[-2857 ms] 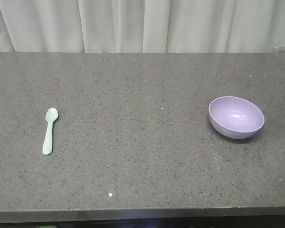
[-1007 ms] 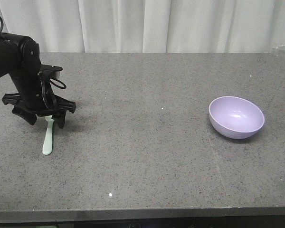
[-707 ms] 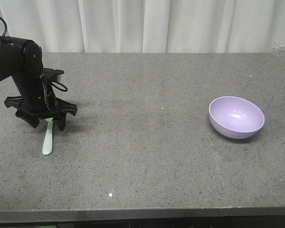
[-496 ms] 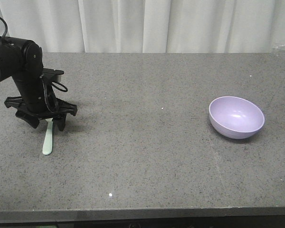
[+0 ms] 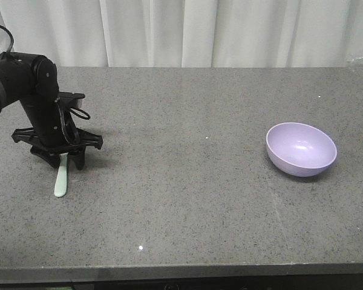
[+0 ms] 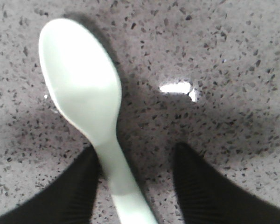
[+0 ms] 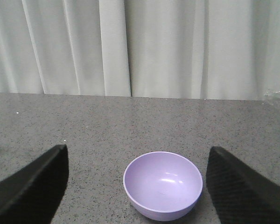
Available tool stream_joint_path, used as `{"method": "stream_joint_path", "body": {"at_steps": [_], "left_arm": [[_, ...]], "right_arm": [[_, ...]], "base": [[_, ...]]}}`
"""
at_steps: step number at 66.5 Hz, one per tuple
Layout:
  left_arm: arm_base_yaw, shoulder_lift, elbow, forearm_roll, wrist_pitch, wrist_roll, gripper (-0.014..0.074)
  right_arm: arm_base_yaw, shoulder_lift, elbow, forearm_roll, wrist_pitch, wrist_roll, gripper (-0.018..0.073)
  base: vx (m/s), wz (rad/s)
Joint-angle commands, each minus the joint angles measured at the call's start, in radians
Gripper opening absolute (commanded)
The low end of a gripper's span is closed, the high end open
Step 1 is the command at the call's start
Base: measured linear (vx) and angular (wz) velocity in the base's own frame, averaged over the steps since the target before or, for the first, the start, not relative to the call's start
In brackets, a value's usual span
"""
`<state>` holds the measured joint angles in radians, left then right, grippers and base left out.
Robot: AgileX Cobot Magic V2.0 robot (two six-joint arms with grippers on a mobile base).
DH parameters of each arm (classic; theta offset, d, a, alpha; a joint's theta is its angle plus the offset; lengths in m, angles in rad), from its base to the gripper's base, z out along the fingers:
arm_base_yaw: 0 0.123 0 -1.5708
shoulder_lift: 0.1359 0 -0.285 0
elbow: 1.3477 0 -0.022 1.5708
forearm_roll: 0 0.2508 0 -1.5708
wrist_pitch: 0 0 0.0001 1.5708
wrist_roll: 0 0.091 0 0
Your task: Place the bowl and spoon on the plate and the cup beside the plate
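We note left tool (image 6: 136, 154) released, fingers (image 6: 70, 191) straddling spoon (image 6: 81, 88) neck on desk (image 6: 214, 56); right tool (image 7: 137, 151) released, facing bowl (image 7: 162, 184).

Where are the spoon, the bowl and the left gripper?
spoon (image 6: 81, 93), left wrist view, on its scoop.
bowl (image 5: 301, 148), front view, on its inside.
left gripper (image 6: 136, 151), left wrist view, between its fingertips.

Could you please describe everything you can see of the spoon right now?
The spoon is pale mint-green, seemingly smooth plastic, with an oval scoop and a thick rounded handle. It lies flat on the speckled grey counter, scoop apparently facing up. The open left gripper straddles its neck, one finger on each side; whether either finger touches it is unclear.
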<state>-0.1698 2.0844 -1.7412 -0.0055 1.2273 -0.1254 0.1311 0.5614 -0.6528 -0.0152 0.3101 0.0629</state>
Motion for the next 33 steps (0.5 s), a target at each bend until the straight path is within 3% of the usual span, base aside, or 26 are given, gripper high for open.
{"method": "stream_joint_path", "body": {"at_steps": [1,7,23,33], "left_arm": [[-0.006,-0.049,-0.019,-0.025,0.024,0.002,0.0169],[-0.006,-0.063,-0.019,-0.025,0.024,0.027,-0.0006],[-0.006,-0.145,-0.019,-0.025,0.022,0.048,-0.0008],[-0.006,-0.258,-0.019,-0.029,0.005,0.072,-0.0008]], "right_arm": [[0.001,0.008,-0.035,-0.008,-0.068,-0.006,0.0587],[0.001,0.008,-0.035,-0.008,-0.068,-0.006,0.0587],[0.001,0.027,-0.045,-0.008,-0.027,0.026,0.0587],[0.000,0.118,-0.161,-0.019,0.074,0.073,0.0587]], "base": [[0.00,0.00],[0.00,0.00],[0.00,0.00],[0.00,0.00]]}}
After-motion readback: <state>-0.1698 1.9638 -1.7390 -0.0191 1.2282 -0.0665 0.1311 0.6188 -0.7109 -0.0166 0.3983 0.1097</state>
